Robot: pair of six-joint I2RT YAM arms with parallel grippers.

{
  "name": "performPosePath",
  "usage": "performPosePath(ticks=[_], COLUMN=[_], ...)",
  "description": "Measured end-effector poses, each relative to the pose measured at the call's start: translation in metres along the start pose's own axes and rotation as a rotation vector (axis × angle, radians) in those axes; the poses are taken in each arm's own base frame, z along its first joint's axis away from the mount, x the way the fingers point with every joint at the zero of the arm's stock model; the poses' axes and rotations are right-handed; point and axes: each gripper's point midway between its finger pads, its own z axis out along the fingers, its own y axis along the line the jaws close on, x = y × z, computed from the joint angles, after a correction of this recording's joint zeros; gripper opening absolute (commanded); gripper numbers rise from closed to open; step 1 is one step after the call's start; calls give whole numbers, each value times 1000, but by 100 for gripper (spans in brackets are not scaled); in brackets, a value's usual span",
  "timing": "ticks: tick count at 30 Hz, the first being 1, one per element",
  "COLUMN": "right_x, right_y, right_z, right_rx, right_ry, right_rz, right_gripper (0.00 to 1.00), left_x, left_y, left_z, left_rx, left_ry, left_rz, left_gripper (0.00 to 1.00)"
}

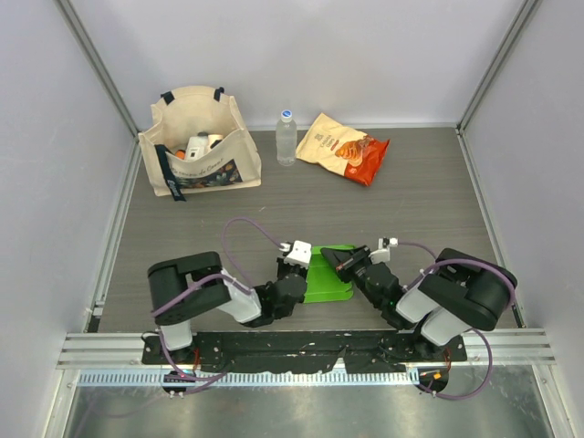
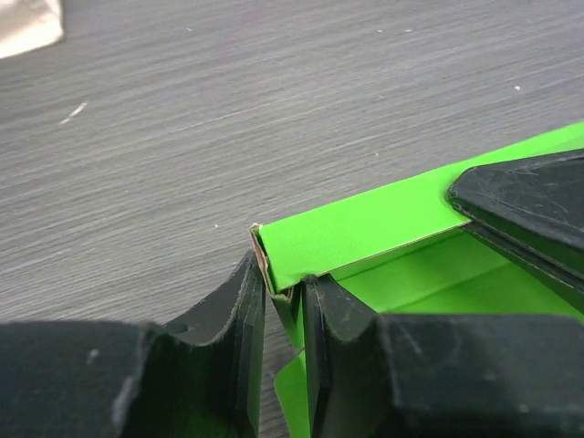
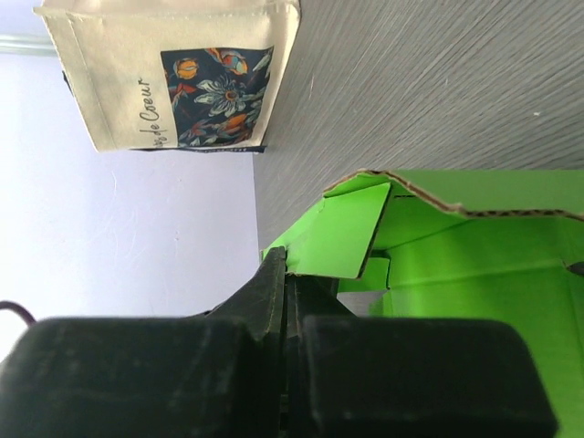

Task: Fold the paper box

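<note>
Your left gripper (image 2: 285, 290): fingers pinched on a wall corner of the box (image 2: 365, 228); your right gripper (image 3: 285, 274): fingers clamped on a flap edge of the same box. Box: green card, walls partly raised, lying on the table (image 1: 411, 201) between your two arms, close to their bases. Farther out, along the back of the table: tote bag (image 1: 196, 146), bottle (image 1: 286, 137), snack bag (image 1: 344, 148), all well apart from the box.
</note>
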Motion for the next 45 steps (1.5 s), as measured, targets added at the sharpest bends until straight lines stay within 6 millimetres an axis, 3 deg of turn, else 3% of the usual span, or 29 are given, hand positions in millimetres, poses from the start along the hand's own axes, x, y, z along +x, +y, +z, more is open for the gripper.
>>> performPosePath(ticks=[6, 9, 10, 13, 19, 22, 26, 30, 36, 41, 45], right_x=[1, 6, 7, 12, 17, 18, 19, 20, 21, 21, 22], right_y=[-2, -4, -4, -5, -3, -3, -3, -3, -3, -3, -2], right_z=[0, 1, 1, 2, 4, 3, 3, 3, 3, 3, 2], right_rx=[-1, -2, -4, -5, -8, -8, -9, -9, -10, -9, -10], right_ry=[-33, -22, -17, -1, 20, 26, 33, 35, 42, 44, 47], right_rz=[26, 37, 44, 59, 73, 76, 78, 80, 82, 85, 88], right_gripper=[1, 1, 1, 1, 1, 1, 1, 1, 1, 1, 1], left_x=[8, 19, 23, 26, 21, 5, -12, -14, 6, 28, 29], left_y=[2, 3, 4, 4, 2, 1, 16, 39, 35, 32, 26], left_z=[1, -5, -7, -15, -40, -48, -57, -54, -52, -46, -38], left_rx=[-89, -22, 0, 61, 204, 248, 273, 238, 266, 262, 260], left_ry=[-30, -10, 0, 19, 49, 38, 22, 33, 103, 166, 163], left_rz=[41, 46, 48, 37, -1, -50, -116, -125, -77, -29, -8], left_gripper=[0, 15, 26, 41, 56, 56, 41, 44, 47, 43, 45])
